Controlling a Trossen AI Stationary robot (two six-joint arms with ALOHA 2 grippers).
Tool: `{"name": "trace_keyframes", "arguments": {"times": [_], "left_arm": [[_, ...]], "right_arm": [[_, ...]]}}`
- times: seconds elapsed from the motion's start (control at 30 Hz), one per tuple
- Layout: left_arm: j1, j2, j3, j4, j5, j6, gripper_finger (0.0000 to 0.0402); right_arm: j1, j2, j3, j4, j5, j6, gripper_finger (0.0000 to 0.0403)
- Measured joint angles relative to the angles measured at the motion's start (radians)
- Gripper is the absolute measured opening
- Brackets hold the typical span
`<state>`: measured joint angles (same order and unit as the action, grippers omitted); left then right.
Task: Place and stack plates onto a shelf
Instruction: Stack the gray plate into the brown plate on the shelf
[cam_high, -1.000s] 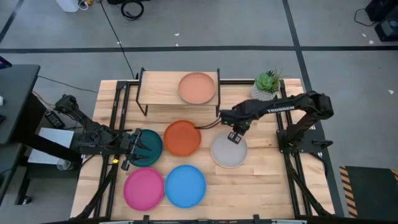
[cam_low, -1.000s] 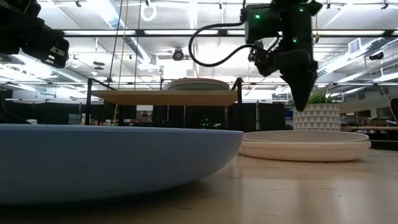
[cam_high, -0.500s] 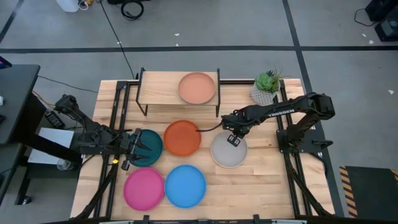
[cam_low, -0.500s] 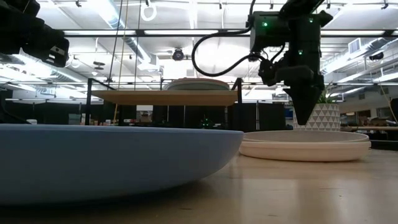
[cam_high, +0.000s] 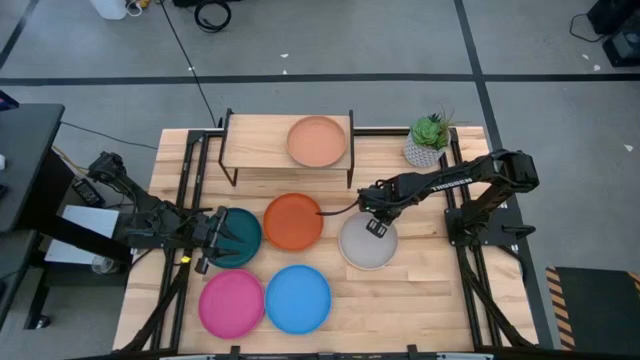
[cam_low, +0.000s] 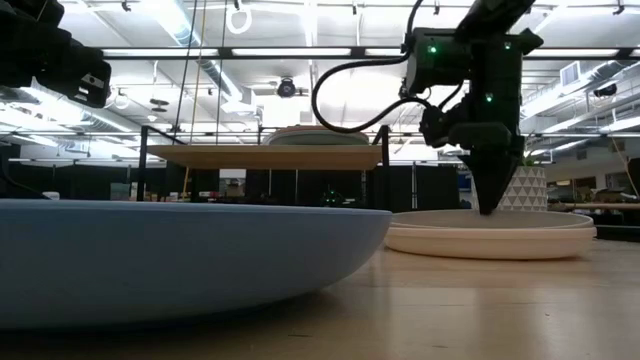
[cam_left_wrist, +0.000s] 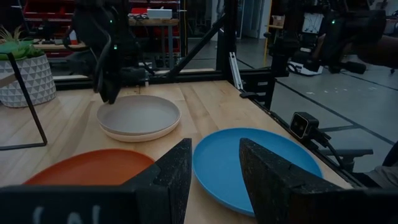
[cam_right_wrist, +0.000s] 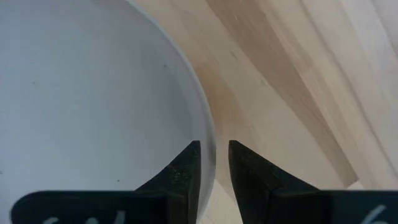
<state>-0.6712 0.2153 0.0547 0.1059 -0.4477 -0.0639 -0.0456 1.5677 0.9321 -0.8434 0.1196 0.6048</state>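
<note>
- Light-wood shelf (cam_high: 260, 150) sits at the far side of the desk (cam_high: 420, 300) in my high view, carrying a tan plate (cam_high: 317, 141) on its right half. On the desk lie the orange plate (cam_high: 293, 221), dark teal plate (cam_high: 236, 236), pink plate (cam_high: 231, 304), blue plate (cam_high: 298, 298) and a grey plate (cam_high: 366, 243). My right end effector (cam_high: 374, 226) is over the grey plate's far edge; the left end effector (cam_high: 207, 241) waits at the dark teal plate's left edge. A potted plant (cam_high: 429, 139) stands far right.
- Low view: the right end effector (cam_low: 487, 205) tips reach the rim of two stacked pale plates (cam_low: 490, 233).
- Left wrist view: my left fingers (cam_left_wrist: 280, 186) stand moderately apart, holding nothing, with the blue plate (cam_left_wrist: 261, 165) ahead beyond them.
- Right wrist view: the fingers (cam_right_wrist: 185, 174) are narrowly parted and straddle the grey plate's (cam_right_wrist: 93, 106) rim; I can't tell whether they already pinch it.
</note>
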Motion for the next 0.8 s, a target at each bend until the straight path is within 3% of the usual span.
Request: {"name": "trace_keyframes", "arguments": {"times": [0.17, 0.53, 0.8], "left_arm": [[0.0, 0.0, 0.0, 0.0, 0.0, 0.0, 0.0142], [0.0, 0.0, 0.0, 0.0, 0.0, 0.0, 0.0142], [0.0, 0.0, 0.0, 0.0, 0.0, -0.001, 0.0142]], "right_arm": [[0.0, 0.0, -0.014, 0.021, -0.005, -0.004, 0.008], [0.0, 0.0, -0.021, 0.039, -0.009, -0.005, 0.0016], [0.0, 0.0, 0.036, 0.004, -0.016, -0.006, 0.0019]]}}
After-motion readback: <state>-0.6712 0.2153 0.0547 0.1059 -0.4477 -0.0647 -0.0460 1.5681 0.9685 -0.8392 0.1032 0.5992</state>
